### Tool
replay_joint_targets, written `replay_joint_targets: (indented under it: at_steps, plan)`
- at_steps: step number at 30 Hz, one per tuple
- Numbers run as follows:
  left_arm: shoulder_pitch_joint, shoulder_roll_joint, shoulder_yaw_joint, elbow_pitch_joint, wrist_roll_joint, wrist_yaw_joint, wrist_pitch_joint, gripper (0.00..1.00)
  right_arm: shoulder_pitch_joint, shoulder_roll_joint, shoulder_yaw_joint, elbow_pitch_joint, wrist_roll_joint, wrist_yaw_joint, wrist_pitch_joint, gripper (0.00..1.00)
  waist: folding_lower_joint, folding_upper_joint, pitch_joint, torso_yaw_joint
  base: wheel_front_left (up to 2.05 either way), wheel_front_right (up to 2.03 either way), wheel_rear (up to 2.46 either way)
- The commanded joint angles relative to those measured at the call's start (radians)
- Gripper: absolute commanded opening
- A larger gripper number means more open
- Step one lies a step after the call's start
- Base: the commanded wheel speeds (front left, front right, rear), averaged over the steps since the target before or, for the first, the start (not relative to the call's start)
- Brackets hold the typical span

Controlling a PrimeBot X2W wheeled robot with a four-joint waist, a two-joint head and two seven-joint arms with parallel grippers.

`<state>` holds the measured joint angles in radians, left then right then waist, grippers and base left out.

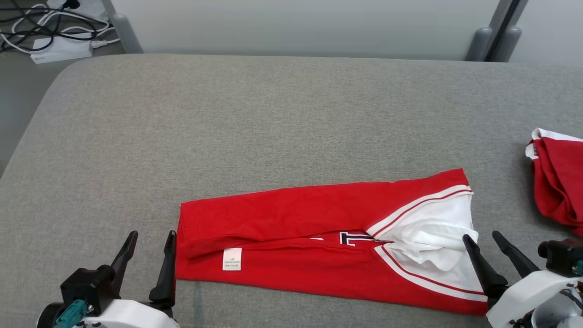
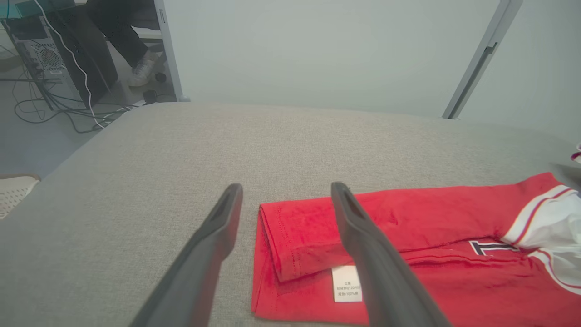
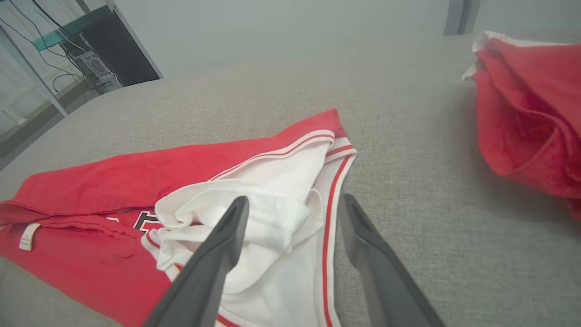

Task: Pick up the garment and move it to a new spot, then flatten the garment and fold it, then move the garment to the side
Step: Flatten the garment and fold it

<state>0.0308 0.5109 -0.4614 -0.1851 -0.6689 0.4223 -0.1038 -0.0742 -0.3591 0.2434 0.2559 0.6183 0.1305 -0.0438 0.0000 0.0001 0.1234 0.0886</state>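
Gaping wide and empty, left tool (image 1: 152, 234) at hem of garment (image 1: 296, 214), right tool (image 1: 481, 236) over its white end.

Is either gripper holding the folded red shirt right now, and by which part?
Nothing is held: the left gripper and right gripper stand open at opposite ends of the red shirt.

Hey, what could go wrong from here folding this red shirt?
The right gripper sits at the bunched white sleeve; it may catch only that loose fabric and unfold the red shirt. The left gripper straddles the layered hem and might pinch just the top flap. A second red garment close on the right could snag.
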Motion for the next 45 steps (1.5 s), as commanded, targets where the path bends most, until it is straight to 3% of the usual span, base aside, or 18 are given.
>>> replay_joint_targets:
  at_steps: [1,11,20,21,22,23,29,37,41,45]
  plan:
    - [-0.056,0.017,0.036,-0.016,0.004,-0.004,-0.011,1.00,-0.030,-0.030,0.024,0.005,0.013,0.000,-0.004,1.00,0.0000,-0.0001,0.006,0.011,0.00,0.00,0.00]
    - [-0.076,0.005,0.025,-0.004,0.005,-0.013,-0.017,1.00,-0.144,-0.020,0.122,0.245,0.087,0.000,-0.036,1.00,0.0000,-0.0001,0.026,0.038,0.00,0.00,0.00]
    - [-0.088,0.002,0.026,0.001,-0.002,-0.020,-0.023,1.00,-0.194,0.001,0.219,0.341,0.183,0.000,-0.004,0.98,0.0000,-0.0001,0.039,0.036,0.00,0.00,0.00]
    - [-0.088,0.002,0.026,0.002,-0.003,-0.020,-0.024,1.00,-0.198,0.000,0.229,0.349,0.193,0.000,0.003,0.48,0.0000,-0.0001,0.040,0.034,0.00,0.00,0.00]
    - [-0.089,0.002,0.027,0.003,-0.003,-0.020,-0.025,1.00,-0.203,0.000,0.237,0.353,0.205,0.000,0.006,0.35,0.0000,-0.0001,0.041,0.033,0.00,0.00,0.00]
    - [-0.090,0.002,0.027,0.003,-0.003,-0.021,-0.026,1.00,-0.207,-0.001,0.247,0.357,0.216,0.000,0.010,0.00,0.0000,-0.0001,0.043,0.032,0.00,0.00,0.00]
    - [-0.095,-0.001,0.029,0.005,-0.005,-0.021,-0.033,1.00,-0.217,-0.031,0.256,0.388,0.257,0.000,-0.004,0.00,0.0000,-0.0001,0.051,0.028,0.00,0.00,0.00]
    - [-0.094,-0.004,0.031,0.010,-0.012,-0.025,-0.043,1.00,-0.198,-0.142,0.174,0.434,0.311,0.000,-0.084,0.00,0.0000,-0.0001,0.055,0.017,0.00,0.00,0.00]
    - [-0.096,-0.002,0.033,0.012,-0.012,-0.024,-0.046,1.00,-0.197,-0.173,0.153,0.378,0.330,0.000,-0.100,0.00,0.0000,-0.0001,0.055,0.007,0.00,0.00,0.00]
    - [-0.095,0.000,0.032,0.011,-0.012,-0.023,-0.046,1.00,-0.192,-0.169,0.147,0.206,0.374,0.000,-0.077,0.00,0.0000,-0.0001,0.049,-0.007,0.00,0.00,0.00]
